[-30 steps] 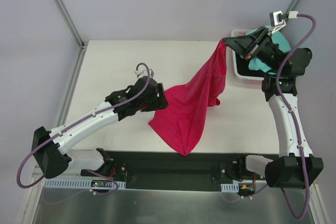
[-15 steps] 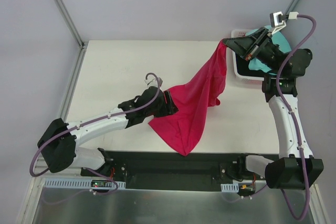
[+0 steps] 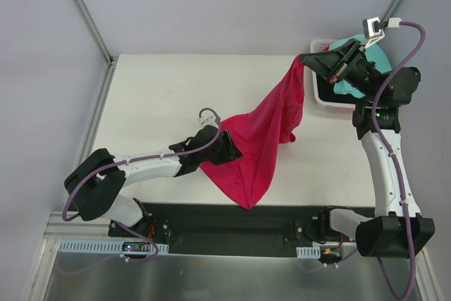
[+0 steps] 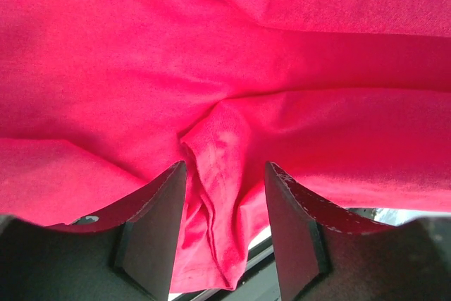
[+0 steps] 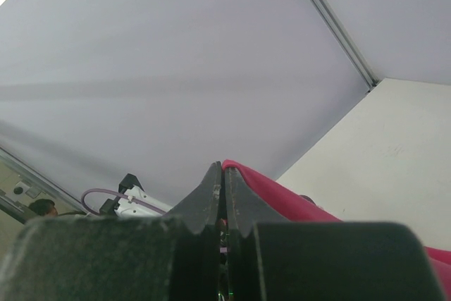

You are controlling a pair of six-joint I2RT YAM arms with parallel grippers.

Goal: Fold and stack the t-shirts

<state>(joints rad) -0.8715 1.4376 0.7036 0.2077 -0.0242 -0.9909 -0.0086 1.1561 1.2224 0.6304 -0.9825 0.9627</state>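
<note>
**A:** Pink cloth fills the gap at the left gripper. Has it clamped?

**B:** No. Its jaws stand apart on either side of a raised fold in the large magenta-pink t-shirt, low over the white desk.

**A:** And the right gripper?

**B:** Clenched tight on the shirt's upper edge, held high near the desk's far right corner. From there the shirt hangs in a slanting sheet down towards the left. Its lower end lies on the desk, with a point reaching the near edge.

**A:** What's beyond that?

**B:** A white plastic basket sits at the far right corner, partly hidden under the right arm. A teal-mint t-shirt is inside it, well apart from the left gripper.
</note>
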